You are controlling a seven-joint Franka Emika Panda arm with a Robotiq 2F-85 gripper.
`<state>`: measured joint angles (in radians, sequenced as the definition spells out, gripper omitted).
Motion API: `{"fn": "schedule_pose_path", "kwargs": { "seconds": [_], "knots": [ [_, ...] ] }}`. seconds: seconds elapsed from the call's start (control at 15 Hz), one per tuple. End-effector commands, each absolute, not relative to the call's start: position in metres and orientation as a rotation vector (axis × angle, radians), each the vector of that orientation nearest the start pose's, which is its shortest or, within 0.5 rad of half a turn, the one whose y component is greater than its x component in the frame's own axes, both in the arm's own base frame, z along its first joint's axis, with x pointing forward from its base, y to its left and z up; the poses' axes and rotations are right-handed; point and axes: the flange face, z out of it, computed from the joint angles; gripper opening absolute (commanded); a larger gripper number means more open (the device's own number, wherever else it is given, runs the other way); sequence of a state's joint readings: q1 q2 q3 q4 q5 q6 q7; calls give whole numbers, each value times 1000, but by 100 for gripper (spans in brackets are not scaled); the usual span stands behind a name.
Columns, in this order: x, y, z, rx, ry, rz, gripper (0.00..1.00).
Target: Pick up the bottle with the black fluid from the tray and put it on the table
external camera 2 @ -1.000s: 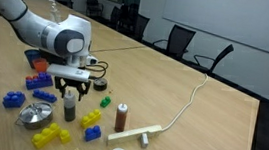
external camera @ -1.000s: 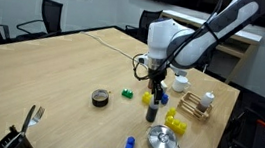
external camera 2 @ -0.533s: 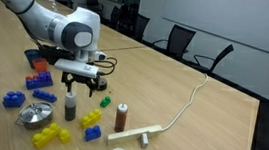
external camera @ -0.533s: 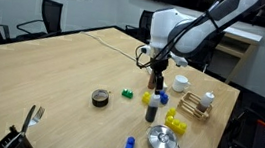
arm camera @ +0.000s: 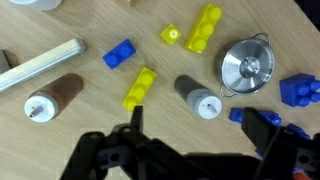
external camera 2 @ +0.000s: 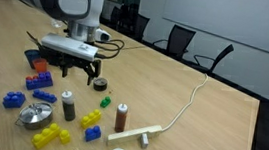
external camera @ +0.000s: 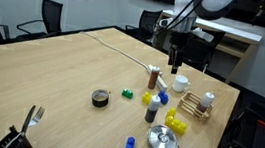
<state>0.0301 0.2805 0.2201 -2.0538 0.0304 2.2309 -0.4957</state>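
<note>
The bottle with the black fluid (external camera: 151, 110) (external camera 2: 69, 105) stands upright on the table (external camera: 63, 66) (external camera 2: 173, 89), dark-bodied with a light cap. From the wrist view I look down on its cap (arm camera: 198, 99), just below my fingertips. My gripper (external camera: 174, 63) (external camera 2: 75, 73) (arm camera: 195, 118) hangs open well above it, holding nothing. The light-wood tray (external camera: 195, 106) (external camera 2: 133, 135) (arm camera: 40, 62) sits a short way from the bottle, with a white bottle (external camera: 207, 98) still in it.
A reddish-brown bottle (external camera: 153, 76) (external camera 2: 121, 116) (arm camera: 52, 98) stands close by. Yellow bricks (arm camera: 140, 87) (external camera 2: 90, 118), blue bricks (arm camera: 120, 54) (external camera 2: 12, 98) and a small steel pot (arm camera: 248, 67) (external camera: 162, 141) ring the bottle. A white cup (external camera: 181, 83) and a dark round tin (external camera: 99, 98) are near.
The gripper opened, let go of the bottle with the black fluid on the table, and rose well above it. The bottle stayed where it was set.
</note>
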Motion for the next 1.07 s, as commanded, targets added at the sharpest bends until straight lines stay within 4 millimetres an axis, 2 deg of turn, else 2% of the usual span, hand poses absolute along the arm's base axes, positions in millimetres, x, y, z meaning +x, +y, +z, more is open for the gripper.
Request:
{"fn": "schedule_pose_path", "kwargs": {
  "seconds": [0.0, 0.27, 0.33, 0.4, 0.67, 1.0],
  "knots": [
    [510, 95, 329, -2848, -985, 160, 100],
    [453, 16, 349, -2880, -833, 222, 100],
    [476, 27, 343, -2893, -859, 239, 100],
    [468, 16, 346, -2897, -840, 235, 100],
    [472, 30, 341, -2889, -866, 246, 100],
    [473, 27, 341, -2892, -858, 245, 100]
  ]
}}
